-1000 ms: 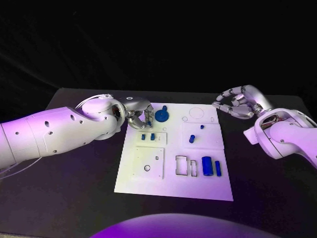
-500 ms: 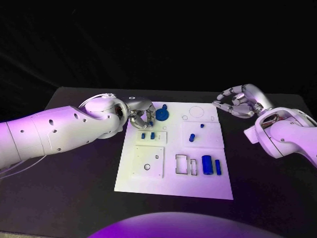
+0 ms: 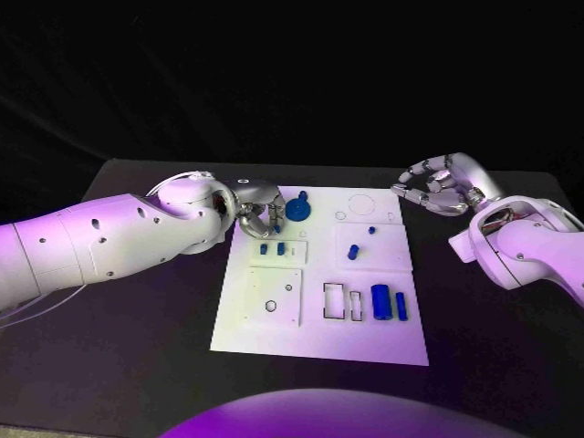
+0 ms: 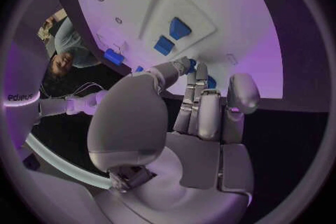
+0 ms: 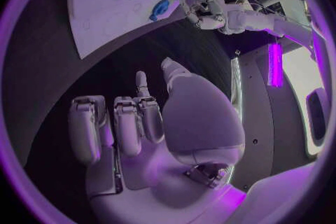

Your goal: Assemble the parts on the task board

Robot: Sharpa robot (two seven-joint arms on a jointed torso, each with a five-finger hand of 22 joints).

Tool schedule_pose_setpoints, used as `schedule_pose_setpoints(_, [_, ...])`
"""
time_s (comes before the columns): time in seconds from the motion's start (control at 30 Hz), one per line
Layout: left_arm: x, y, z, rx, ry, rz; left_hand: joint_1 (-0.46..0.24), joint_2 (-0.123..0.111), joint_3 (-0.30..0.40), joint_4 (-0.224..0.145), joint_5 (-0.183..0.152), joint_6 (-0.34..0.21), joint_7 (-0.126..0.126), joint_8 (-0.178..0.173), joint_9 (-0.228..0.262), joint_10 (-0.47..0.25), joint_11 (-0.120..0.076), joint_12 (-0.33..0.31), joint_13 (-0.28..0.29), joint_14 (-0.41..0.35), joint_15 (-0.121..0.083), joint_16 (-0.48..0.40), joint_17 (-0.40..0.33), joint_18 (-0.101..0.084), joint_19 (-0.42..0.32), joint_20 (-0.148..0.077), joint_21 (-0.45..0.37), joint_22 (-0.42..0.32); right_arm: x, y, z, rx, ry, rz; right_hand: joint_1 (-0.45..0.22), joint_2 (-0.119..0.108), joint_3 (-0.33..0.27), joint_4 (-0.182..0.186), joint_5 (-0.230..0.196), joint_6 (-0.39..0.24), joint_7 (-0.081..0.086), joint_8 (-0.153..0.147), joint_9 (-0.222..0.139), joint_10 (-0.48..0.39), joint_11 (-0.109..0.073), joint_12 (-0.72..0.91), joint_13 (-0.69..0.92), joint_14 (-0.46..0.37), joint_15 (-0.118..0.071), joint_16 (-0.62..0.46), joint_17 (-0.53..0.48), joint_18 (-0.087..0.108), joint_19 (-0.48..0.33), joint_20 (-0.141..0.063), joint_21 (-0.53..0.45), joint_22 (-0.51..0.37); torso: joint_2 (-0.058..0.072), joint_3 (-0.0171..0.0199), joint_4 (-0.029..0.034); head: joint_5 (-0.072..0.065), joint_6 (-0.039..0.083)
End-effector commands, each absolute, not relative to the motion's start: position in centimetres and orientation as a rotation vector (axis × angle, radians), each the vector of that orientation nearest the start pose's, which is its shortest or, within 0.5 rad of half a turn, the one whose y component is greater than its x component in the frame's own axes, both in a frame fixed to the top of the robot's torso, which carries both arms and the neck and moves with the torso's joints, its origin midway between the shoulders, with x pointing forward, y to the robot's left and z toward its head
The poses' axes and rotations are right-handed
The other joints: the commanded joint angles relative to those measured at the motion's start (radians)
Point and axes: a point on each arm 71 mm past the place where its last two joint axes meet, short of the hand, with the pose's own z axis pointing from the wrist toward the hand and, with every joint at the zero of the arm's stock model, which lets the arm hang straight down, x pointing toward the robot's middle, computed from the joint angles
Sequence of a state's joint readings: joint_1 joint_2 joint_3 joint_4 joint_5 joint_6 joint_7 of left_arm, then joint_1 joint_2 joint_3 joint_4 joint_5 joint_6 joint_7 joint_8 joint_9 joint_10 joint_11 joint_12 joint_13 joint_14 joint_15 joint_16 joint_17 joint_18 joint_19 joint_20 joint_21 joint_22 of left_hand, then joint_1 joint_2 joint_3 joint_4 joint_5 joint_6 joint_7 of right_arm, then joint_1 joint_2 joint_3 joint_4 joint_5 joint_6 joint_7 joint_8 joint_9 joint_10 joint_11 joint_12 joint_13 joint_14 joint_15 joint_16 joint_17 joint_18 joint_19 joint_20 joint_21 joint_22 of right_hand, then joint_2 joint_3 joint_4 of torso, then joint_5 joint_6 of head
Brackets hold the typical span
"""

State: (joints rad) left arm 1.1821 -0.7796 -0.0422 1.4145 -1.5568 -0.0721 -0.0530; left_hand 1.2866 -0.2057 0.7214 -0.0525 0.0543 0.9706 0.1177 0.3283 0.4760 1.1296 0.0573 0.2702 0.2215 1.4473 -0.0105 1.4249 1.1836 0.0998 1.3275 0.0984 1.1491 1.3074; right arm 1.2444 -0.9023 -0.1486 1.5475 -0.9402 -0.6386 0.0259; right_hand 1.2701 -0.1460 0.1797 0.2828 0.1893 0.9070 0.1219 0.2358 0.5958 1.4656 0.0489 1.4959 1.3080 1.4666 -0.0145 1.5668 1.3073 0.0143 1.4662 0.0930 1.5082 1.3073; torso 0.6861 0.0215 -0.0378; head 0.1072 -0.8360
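The white task board lies mid-table. A blue round part with a knob sits by its far edge, a little left of centre. My left hand is curled against that part, and its fingertips pinch a small blue peg beside it. My right hand hovers off the board's far right corner, fingers curled in around nothing. Two small blue pegs stand just nearer than the left hand. Two more small blue pieces sit mid-board. Two long blue pieces lie near the board's right edge.
Empty rectangular slots and a square plate with holes take up the board's near half. Bare black table surrounds the board. The right wrist view shows the board and the left hand beyond it.
The right hand has not moved. The left hand stays at the blue round part with only a small shift.
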Motion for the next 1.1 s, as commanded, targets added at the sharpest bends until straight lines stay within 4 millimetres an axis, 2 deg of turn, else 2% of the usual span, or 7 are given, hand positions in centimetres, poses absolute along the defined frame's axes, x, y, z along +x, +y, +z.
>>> schedule_pose_setpoints(0.03, [49.46, 19.34, -21.75, 0.372, 1.898, -0.559, -0.008, 0.0, -0.005, 0.002, -0.004, 0.008, 0.001, -0.006, -0.001, 0.01, 0.0, -0.004, -0.001, -0.001, 0.0, -0.006, 0.0, -0.012, -0.001, -0.001, -0.004, 0.146, 47.92, -23.72, -18.64, 0.363, 1.517, 0.817, -0.007, 0.001, 0.002, 0.001, 0.004, -0.006, 0.0, 0.004, 0.002, 0.046, -0.004, -0.005, 0.197, 0.104, -0.006, 0.004, 0.263, 0.002, 0.069, -0.004, -0.003, 0.242, 0.0, -0.0001, 0.0007, -0.002, 0.0])
schedule_pose_setpoints(0.3, [49.47, 19.02, -21.79, 0.384, 1.899, -0.556, -0.007, -0.002, -0.005, 0.0, -0.004, 0.007, 0.002, -0.009, -0.001, 0.011, 0.001, -0.007, -0.001, -0.003, 0.001, -0.008, -0.004, -0.011, -0.003, 0.0, -0.007, 0.145, 47.92, -23.68, -18.68, 0.36, 1.523, 0.821, -0.007, 0.0, 0.002, 0.002, 0.002, -0.006, 0.0, 0.004, 0.006, 0.047, -0.005, -0.003, 0.198, 0.104, -0.007, 0.004, 0.263, 0.002, 0.069, -0.005, -0.004, 0.242, 0.001, -0.0011, 0.0005, -0.002, 0.001])
schedule_pose_setpoints(0.9, [49.62, 18.73, -22.19, 0.39, 1.901, -0.55, -0.004, 0.001, -0.004, 0.0, -0.004, 0.011, 0.002, -0.01, 0.0, 0.017, 0.001, -0.01, 0.0, -0.004, 0.002, -0.008, -0.005, -0.012, -0.003, 0.0, -0.005, 0.145, 47.92, -23.7, -18.7, 0.361, 1.525, 0.819, -0.008, 0.0, 0.002, 0.002, 0.002, -0.006, 0.0, 0.004, 0.006, 0.047, -0.005, -0.003, 0.198, 0.104, -0.007, 0.004, 0.263, 0.002, 0.069, -0.005, -0.004, 0.242, 0.0, -0.0006, -0.0004, -0.003, 0.0])
schedule_pose_setpoints(1.1, [49.69, 18.99, -22.25, 0.385, 1.904, -0.544, 0.0, 0.001, -0.002, -0.002, -0.004, 0.003, 0.007, -0.021, -0.002, 0.016, 0.006, -0.021, 0.0, -0.007, 0.007, -0.009, -0.01, -0.012, -0.006, 0.004, -0.008, 0.145, 47.92, -23.76, -18.7, 0.362, 1.526, 0.818, -0.008, 0.0, 0.002, 0.002, 0.002, -0.006, 0.0, 0.004, 0.006, 0.047, -0.005, -0.003, 0.198, 0.104, -0.007, 0.004, 0.263, 0.002, 0.069, -0.005, -0.004, 0.242, 0.0, -0.0003, 0.0004, -0.003, -0.001])
